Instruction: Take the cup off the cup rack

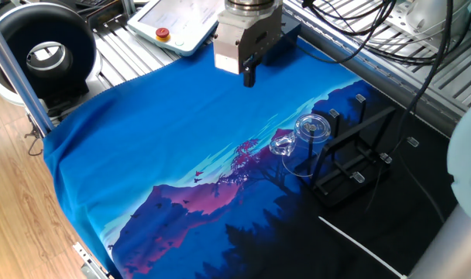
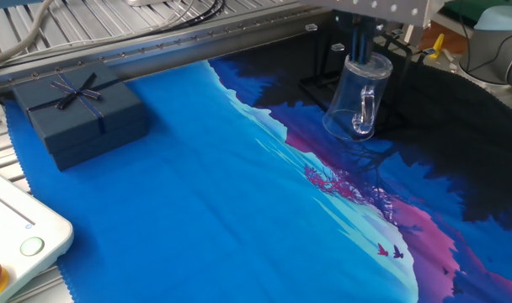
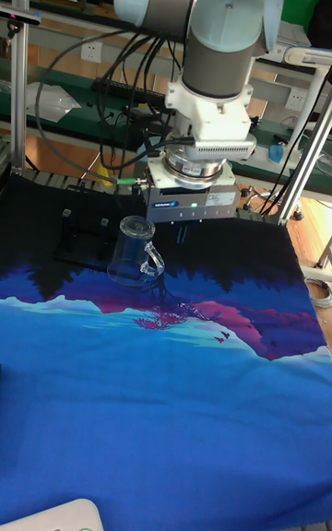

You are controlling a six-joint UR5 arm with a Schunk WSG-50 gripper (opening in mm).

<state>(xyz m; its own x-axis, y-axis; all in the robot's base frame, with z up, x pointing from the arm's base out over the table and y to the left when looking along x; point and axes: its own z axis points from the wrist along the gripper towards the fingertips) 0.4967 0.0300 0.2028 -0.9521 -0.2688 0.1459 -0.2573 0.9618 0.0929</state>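
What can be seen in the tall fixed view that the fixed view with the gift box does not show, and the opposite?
Only the tall fixed view shows the whole arm and the pincer, hanging beside the cup and apart from it. Only the other fixed view shows the dark blue gift box with its ribbon; there the pincer is mostly hidden at the top edge. Both show the cup tilted on the cup rack, handle outward, above the blue cloth.
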